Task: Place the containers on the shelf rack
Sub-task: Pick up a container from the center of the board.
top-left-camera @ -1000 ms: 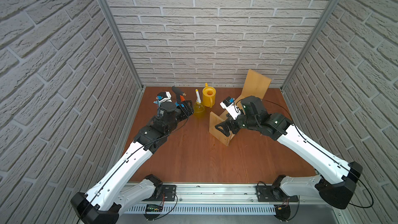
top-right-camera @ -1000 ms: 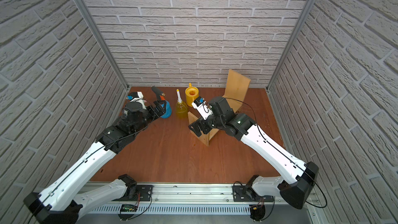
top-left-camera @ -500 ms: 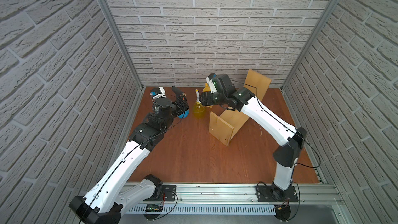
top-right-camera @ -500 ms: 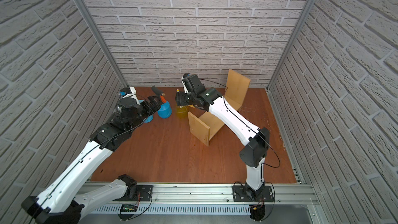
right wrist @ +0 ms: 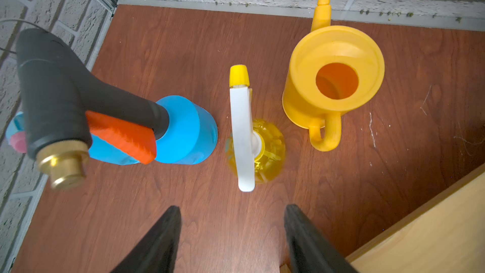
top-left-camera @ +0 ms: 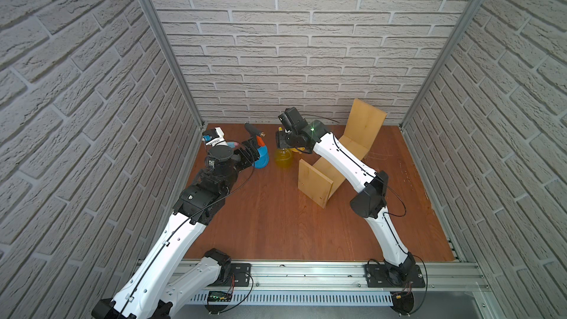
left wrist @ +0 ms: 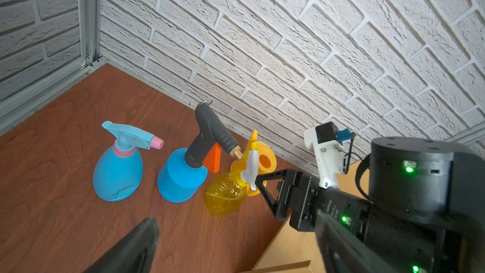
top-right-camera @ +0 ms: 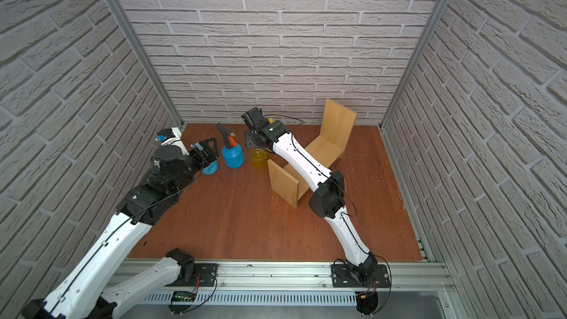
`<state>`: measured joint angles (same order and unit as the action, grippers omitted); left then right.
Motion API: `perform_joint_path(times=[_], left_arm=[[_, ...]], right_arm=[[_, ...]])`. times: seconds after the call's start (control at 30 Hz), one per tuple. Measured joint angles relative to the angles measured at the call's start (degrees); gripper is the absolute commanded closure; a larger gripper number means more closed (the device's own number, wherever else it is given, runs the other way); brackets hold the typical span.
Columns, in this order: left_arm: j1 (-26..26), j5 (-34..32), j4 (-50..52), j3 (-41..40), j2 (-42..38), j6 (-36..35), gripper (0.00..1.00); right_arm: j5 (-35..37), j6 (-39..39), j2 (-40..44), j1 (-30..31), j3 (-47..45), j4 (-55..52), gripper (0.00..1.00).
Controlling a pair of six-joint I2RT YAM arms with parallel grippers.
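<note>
Translucent yellow spray bottle [right wrist: 271, 151], white trigger — right gripper [right wrist: 232, 207], left gripper [top-right-camera: 208, 148] spread, empty.

Four containers [left wrist: 118, 172] [left wrist: 181, 179] [left wrist: 224, 196] [left wrist: 262, 149], one shelf rack [top-left-camera: 314, 182]

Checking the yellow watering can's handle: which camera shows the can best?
Right wrist: the yellow watering can shows whole, opening, handle and spout. Left wrist: partly behind the yellow spray bottle. Both top views: the right arm hides most of it.

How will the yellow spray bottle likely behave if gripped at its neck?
Probably light: the translucent bottle shows no liquid line. Likely tippy: its long white trigger head overhangs the rounded body. The smooth plastic may slip.
</note>
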<state>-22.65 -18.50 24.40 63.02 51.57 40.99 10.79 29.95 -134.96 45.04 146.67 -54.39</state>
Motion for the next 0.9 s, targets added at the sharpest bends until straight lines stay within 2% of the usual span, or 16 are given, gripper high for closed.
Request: perform_joint_path(times=[0.5, 0.9], left_arm=[[2.91, 3.69, 0.02, -0.09, 0.15, -1.38, 0.02], [3.80, 5.31, 1.36, -0.09, -0.09, -2.62, 0.02]], right_arm=[[1.31, -1.07, -7.69, -1.07, 4.68, 3.21, 0.50], [2.27, -3.39, -9.64, -1.62, 5.09, 6.14, 0.76]])
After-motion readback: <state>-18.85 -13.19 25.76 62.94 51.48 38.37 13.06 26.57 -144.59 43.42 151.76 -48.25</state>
